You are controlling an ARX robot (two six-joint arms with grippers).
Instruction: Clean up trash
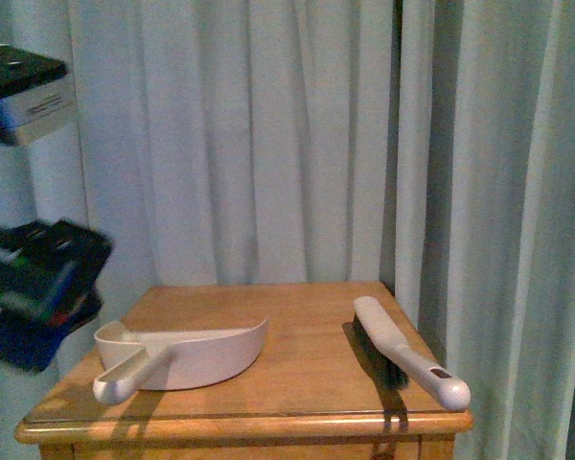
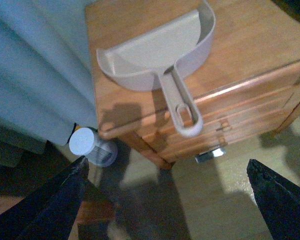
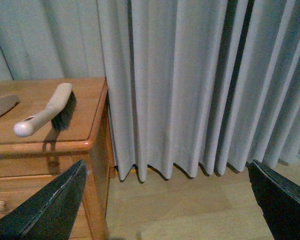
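No tissue wad shows in any view, so I cannot tell where it lies. On the wooden table (image 1: 307, 302), a dustpan (image 1: 187, 355) lies at 8 o'clock and a hand brush (image 1: 402, 355) at 4 o'clock, well apart. The left gripper (image 2: 166, 161) and right gripper (image 3: 166, 162) both have jaws spread wide, holding nothing. Such a wad would likely be light, soft and crushable: pinch across its bulk, or sweep it into the pan.

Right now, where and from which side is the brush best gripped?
Grip the brush by its bare rounded handle, the end nearest the table's front edge. Come from above, closing across its narrow width: it lies flat, with bristles farther back.
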